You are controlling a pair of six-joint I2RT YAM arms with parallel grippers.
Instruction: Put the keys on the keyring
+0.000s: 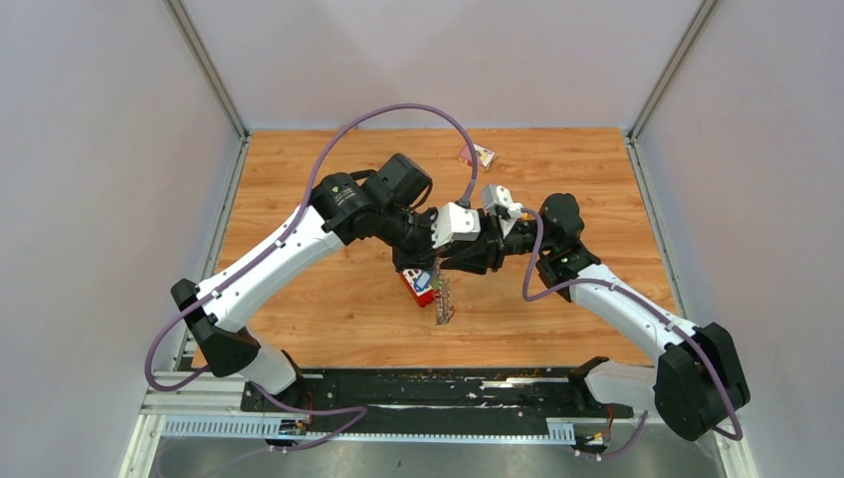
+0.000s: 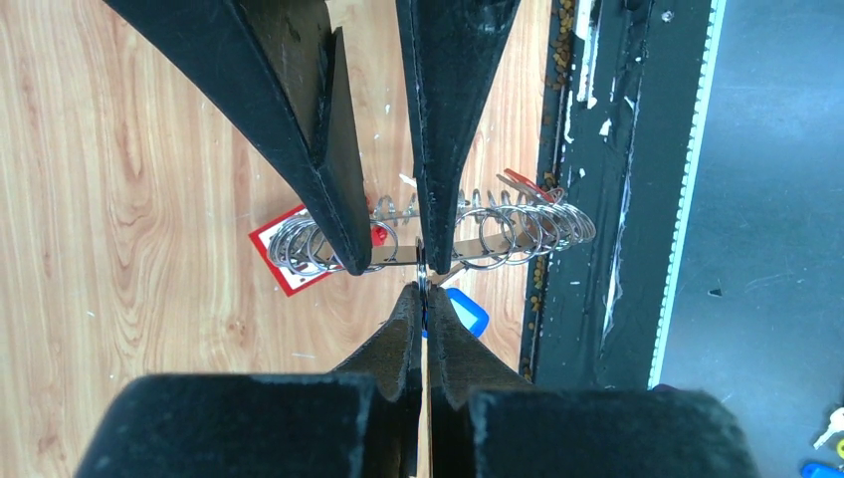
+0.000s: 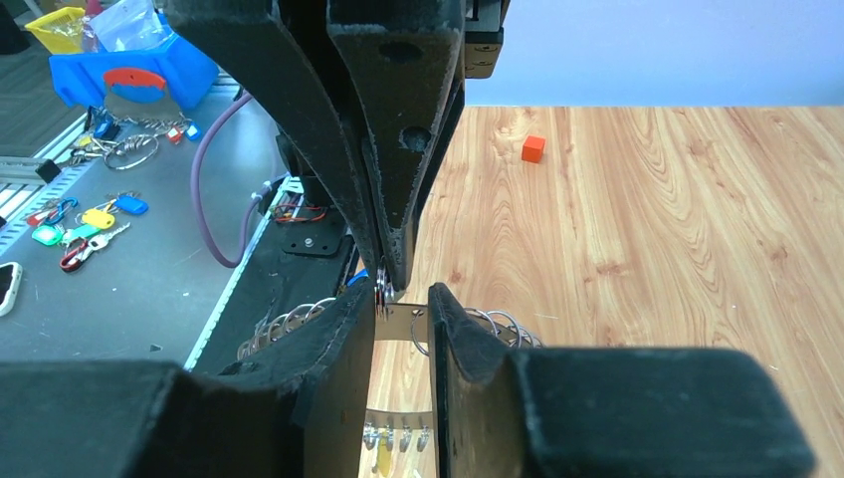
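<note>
The keyring (image 2: 518, 234) is a metal band lined with small split rings, held on edge above the wood (image 1: 443, 304). My left gripper (image 2: 423, 291) is shut on a thin small ring at the band's edge, and it shows from above in the right wrist view (image 3: 386, 284). A blue key tag (image 2: 470, 315) lies just beside its tips. My right gripper (image 3: 401, 304) stands open, and the band (image 3: 401, 324) crosses the gap between its jaws. A yellowish tag (image 3: 383, 453) hangs from the band's lower part.
A red flat piece (image 2: 291, 267) lies on the wood under the keyring. An orange cube (image 3: 533, 148) sits farther out. The black rail (image 2: 597, 199) runs along the near edge. Tagged keys (image 3: 95, 219) and a blue bin (image 3: 129, 70) lie off the table.
</note>
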